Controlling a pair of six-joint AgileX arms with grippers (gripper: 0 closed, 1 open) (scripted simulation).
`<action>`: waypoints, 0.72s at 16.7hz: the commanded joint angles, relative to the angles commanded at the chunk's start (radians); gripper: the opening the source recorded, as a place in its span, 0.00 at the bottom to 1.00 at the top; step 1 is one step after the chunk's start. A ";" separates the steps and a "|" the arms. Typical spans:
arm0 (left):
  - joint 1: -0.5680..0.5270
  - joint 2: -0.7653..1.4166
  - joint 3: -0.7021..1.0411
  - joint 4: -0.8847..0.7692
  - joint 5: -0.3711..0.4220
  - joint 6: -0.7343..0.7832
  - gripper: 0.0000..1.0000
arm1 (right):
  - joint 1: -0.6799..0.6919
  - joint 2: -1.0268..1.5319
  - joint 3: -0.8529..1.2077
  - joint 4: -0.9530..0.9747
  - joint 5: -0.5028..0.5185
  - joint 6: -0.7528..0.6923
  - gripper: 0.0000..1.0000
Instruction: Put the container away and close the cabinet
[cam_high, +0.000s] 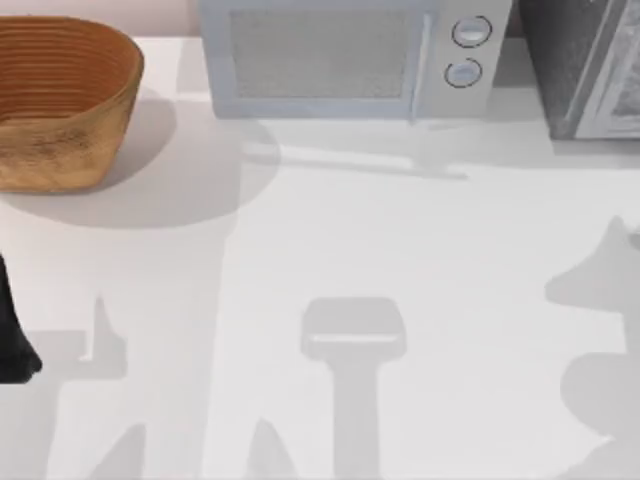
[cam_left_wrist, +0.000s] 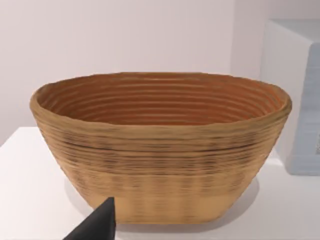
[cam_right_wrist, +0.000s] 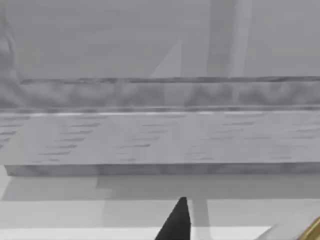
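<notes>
Basket (cam_high: 60, 100), the container I take the task to mean, stands upright in the top view on the table (cam_high: 420, 260), left of the microwave (cam_high: 350, 60) and a little apart from it. The grey marbled cabinet (cam_high: 585, 65) stands just beside the microwave on its right, so the basket has to cross the microwave's whole front. My left arm (cam_high: 12, 345) sits at the table's edge, well left of the microwave and nearer to me than the basket.

In the left wrist view the basket (cam_left_wrist: 160, 165) faces me, empty, its rim level, with the microwave (cam_left_wrist: 300, 100) just past its far end. One dark tip of the left gripper (cam_left_wrist: 97, 225) points at the basket's wall and is not touching it. I cannot tell whether that gripper is open or shut.

In the right wrist view the cabinet (cam_right_wrist: 160, 140) shows a long marbled slab. One tip of the right gripper (cam_right_wrist: 175, 222) sits before it, and again I cannot tell open from shut, nor whether the cabinet stands open.

To do this well, I'd pinch the basket's near wall, one side inside the rim and one outside. Then I'd lift straight up and carry it level, in front of the microwave rather than over it.
</notes>
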 joint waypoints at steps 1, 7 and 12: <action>0.000 0.000 0.000 0.000 0.000 0.000 1.00 | 0.000 -0.063 0.007 -0.078 -0.001 0.000 0.00; 0.000 0.000 0.000 0.000 0.000 0.000 1.00 | -0.001 -0.405 0.049 -0.471 -0.002 -0.006 0.00; 0.000 0.000 0.000 0.000 0.000 0.000 1.00 | -0.002 -0.470 0.060 -0.536 -0.002 -0.008 0.00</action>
